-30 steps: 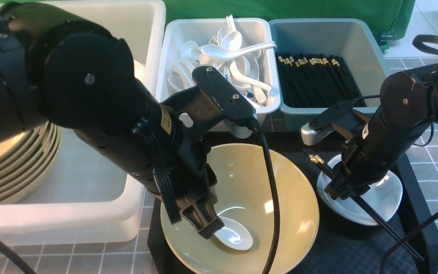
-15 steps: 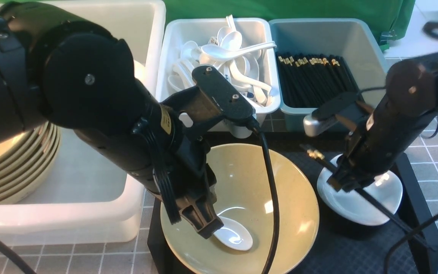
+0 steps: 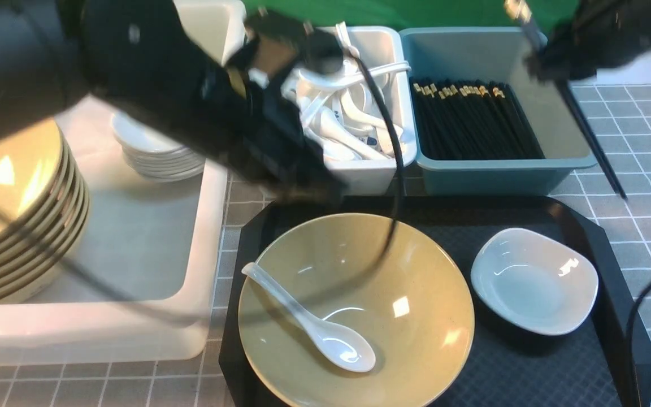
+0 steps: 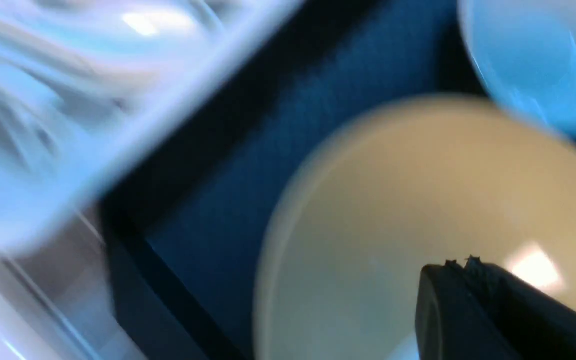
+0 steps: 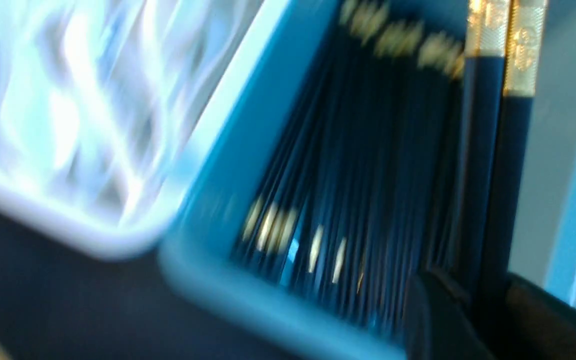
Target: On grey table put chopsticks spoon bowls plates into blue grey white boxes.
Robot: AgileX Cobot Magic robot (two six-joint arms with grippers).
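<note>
Chopsticks [image 5: 493, 165] pinched as pair in right gripper [image 5: 473, 305], raised near blue-teal bin [image 3: 506, 165], probably to lay alongside matching sticks. Left gripper [image 4: 468, 280] closed, empty; soup spoon [image 3: 314, 325] rests in yellow-green bowl [image 3: 416, 350].

Blk arms [image 3: 167, 85], blk cable [image 3: 382, 113], prob. round screw, yellowish label.

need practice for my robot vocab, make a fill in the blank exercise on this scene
The right gripper holds the black ____.
The white spoon on the tray lies in the yellow-green ____.
The box beside the blue one holds many white ____.

Missing words: chopsticks; bowl; spoons
</note>
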